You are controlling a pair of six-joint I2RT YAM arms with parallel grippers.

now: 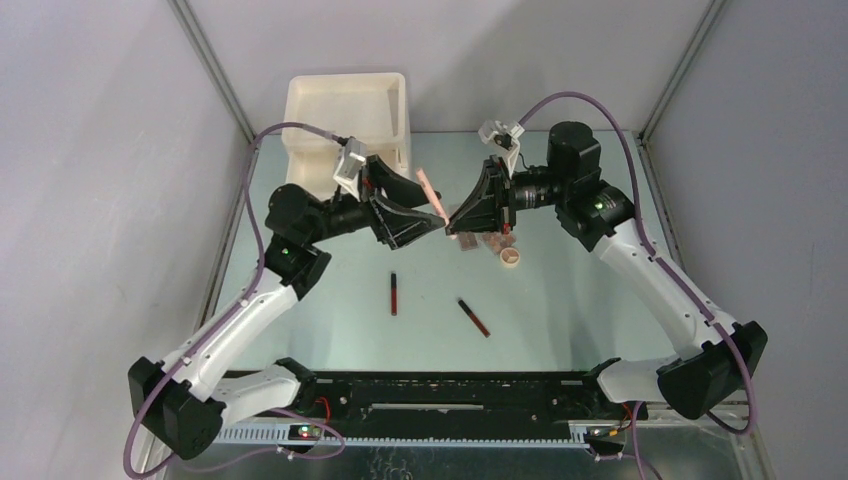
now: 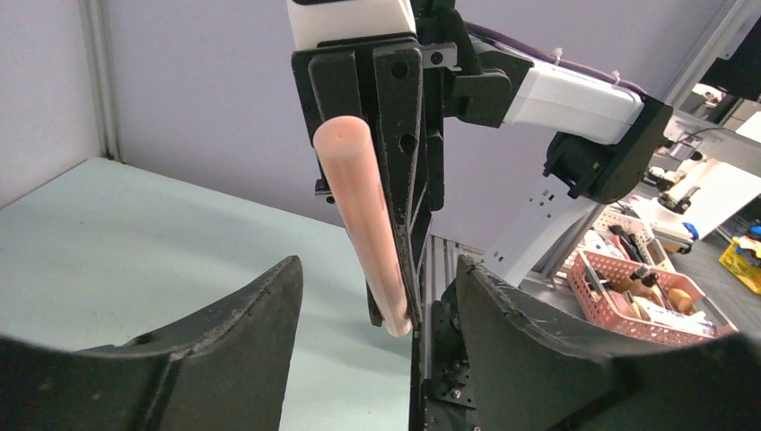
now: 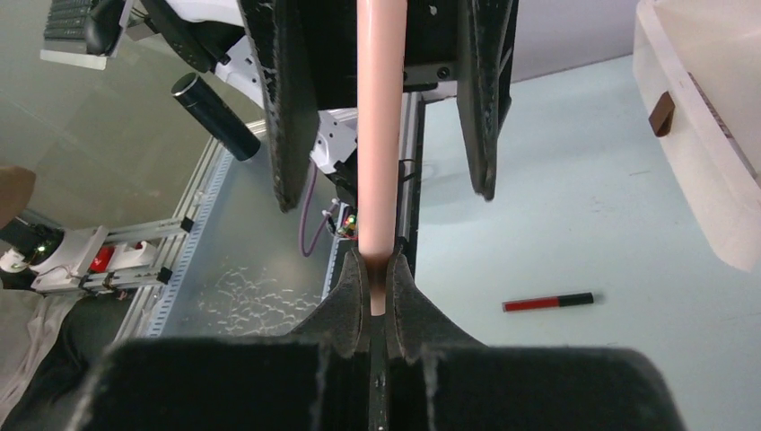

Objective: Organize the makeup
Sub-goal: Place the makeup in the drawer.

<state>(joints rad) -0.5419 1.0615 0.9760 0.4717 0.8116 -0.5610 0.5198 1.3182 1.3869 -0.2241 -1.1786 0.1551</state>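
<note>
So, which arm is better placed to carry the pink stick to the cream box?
Probably left. The cream box stands rear left, beside that arm, and the left gripper, open, flanks the pink stick. The right gripper pinches its end, farther from the box.

1. The pink stick runs off the top edge, its lower end buried inside the right tool.
2. The cream box is cut by the right edge.
3. Overhead, the brown palettes sit half hidden behind that tool (too small to count).
</note>
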